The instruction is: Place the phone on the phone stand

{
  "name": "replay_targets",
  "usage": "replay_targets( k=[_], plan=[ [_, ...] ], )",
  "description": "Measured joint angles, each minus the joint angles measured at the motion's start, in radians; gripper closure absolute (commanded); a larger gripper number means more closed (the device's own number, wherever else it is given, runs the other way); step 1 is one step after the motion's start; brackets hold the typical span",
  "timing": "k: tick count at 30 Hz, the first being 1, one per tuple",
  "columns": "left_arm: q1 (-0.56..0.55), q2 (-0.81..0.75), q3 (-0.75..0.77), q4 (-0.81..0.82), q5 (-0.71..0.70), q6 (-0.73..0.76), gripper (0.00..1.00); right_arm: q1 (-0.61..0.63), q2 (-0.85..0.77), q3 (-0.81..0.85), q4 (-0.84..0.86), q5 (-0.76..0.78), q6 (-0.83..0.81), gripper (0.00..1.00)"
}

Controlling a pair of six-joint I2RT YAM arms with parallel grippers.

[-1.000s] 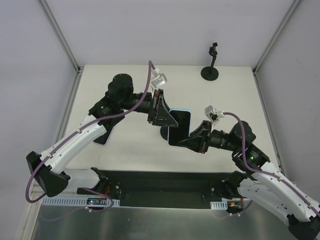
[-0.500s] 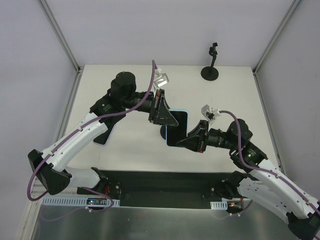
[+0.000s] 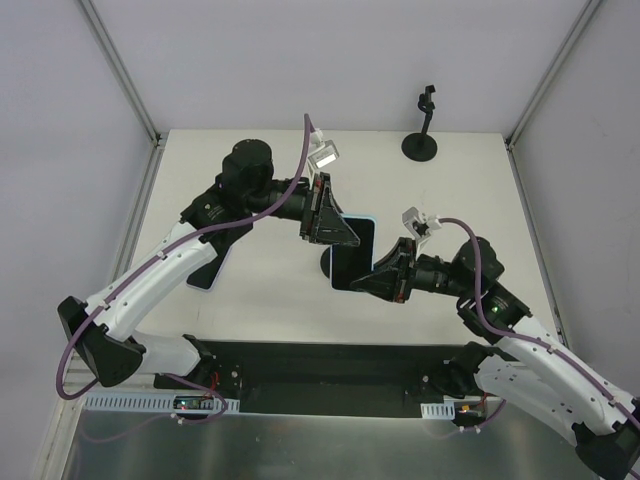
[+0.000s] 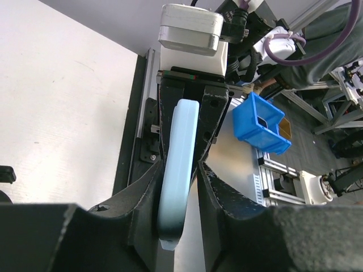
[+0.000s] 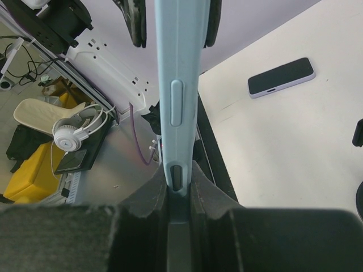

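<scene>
Nearest the bases, the right gripper [image 3: 362, 281] comes in from 4 o'clock, clamped tight on the phone [image 3: 358, 255]. In the right wrist view its fingers [image 5: 212, 198] pinch the lower end of the light blue case from both sides. The thin edge with the side buttons faces the camera and runs straight up out of the grip. The phone is up off the table [image 3: 450, 200], near its middle, held on edge between the two arms.

At the phone's far end, the left gripper [image 3: 335, 232] reaches in from 10 o'clock. Its fingers [image 4: 148, 187] are narrow and sit one on each face of the case, very close on both sides. Whether they actually press on it, I cannot tell.

Out at 8 o'clock from the held phone, a second phone [image 5: 282, 77] lies flat on the table, partly under the left arm. Furthest out, at 1 o'clock by the table's back edge, the phone stand [image 3: 420, 146] stands upright, well apart from both grippers.
</scene>
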Motion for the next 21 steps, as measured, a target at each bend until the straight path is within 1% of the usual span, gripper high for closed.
replay_targets(
  k=[2, 3, 4, 6, 8, 10, 11, 12, 13, 14, 15, 16, 17, 18, 19, 20, 21],
  plan=[
    [0.0, 0.005, 0.004, 0.0, -0.005, -0.002, 0.72, 0.0, 0.001, -0.006, 0.016, 0.0, 0.009, 1.0],
    [0.0, 0.006, 0.005, 0.0, -0.007, -0.005, 0.68, 0.0, 0.002, -0.008, 0.02, 0.0, 0.012, 1.0],
    [0.0, 0.008, 0.005, 0.0, -0.014, -0.009, 0.61, 0.0, 0.004, -0.009, 0.021, 0.0, 0.015, 1.0],
    [0.0, 0.01, 0.005, 0.0, -0.019, -0.016, 0.61, 0.0, 0.008, -0.009, 0.021, 0.0, 0.019, 0.99],
    [0.0, 0.011, 0.005, 0.0, -0.022, -0.025, 0.72, 0.0, 0.012, -0.01, 0.021, 0.0, 0.022, 1.0],
    [0.0, 0.011, 0.005, 0.001, -0.024, -0.028, 0.79, 0.0, 0.013, -0.01, 0.023, 0.0, 0.022, 0.99],
    [0.0, 0.011, 0.005, 0.002, -0.026, -0.028, 0.87, 0.0, 0.013, -0.01, 0.026, 0.0, 0.022, 1.0],
    [0.0, 0.011, 0.005, 0.002, -0.029, -0.028, 0.9, 0.0, 0.013, -0.01, 0.03, -0.003, 0.022, 1.0],
    [0.0, 0.011, 0.005, 0.005, -0.029, -0.027, 0.98, 0.001, 0.013, -0.01, 0.033, -0.005, 0.026, 1.0],
    [0.0, 0.011, 0.005, 0.01, -0.027, -0.02, 1.0, 0.001, 0.013, -0.01, 0.035, -0.011, 0.034, 0.99],
    [-0.001, 0.009, 0.005, 0.013, -0.022, -0.014, 1.0, 0.002, 0.013, -0.01, 0.037, -0.018, 0.043, 0.97],
    [-0.001, 0.007, 0.005, 0.014, -0.021, -0.013, 1.0, 0.002, 0.013, -0.01, 0.04, -0.02, 0.047, 0.85],
    [-0.001, 0.003, 0.005, 0.014, -0.025, -0.01, 1.0, 0.003, 0.014, -0.01, 0.043, -0.021, 0.047, 0.69],
    [-0.002, -0.002, 0.005, 0.011, -0.032, -0.006, 1.0, 0.004, 0.015, -0.01, 0.045, -0.019, 0.046, 0.37],
    [-0.002, -0.009, 0.002, 0.007, -0.045, 0.001, 1.0, 0.005, 0.016, -0.009, 0.043, -0.014, 0.041, 0.25],
    [-0.002, -0.02, -0.005, 0.003, -0.071, 0.006, 1.0, 0.007, 0.016, -0.008, 0.035, 0.003, 0.037, 0.17],
    [-0.002, -0.033, -0.013, 0.001, -0.098, 0.011, 1.0, 0.007, 0.016, -0.006, 0.021, 0.021, 0.025, 0.03]
  ],
)
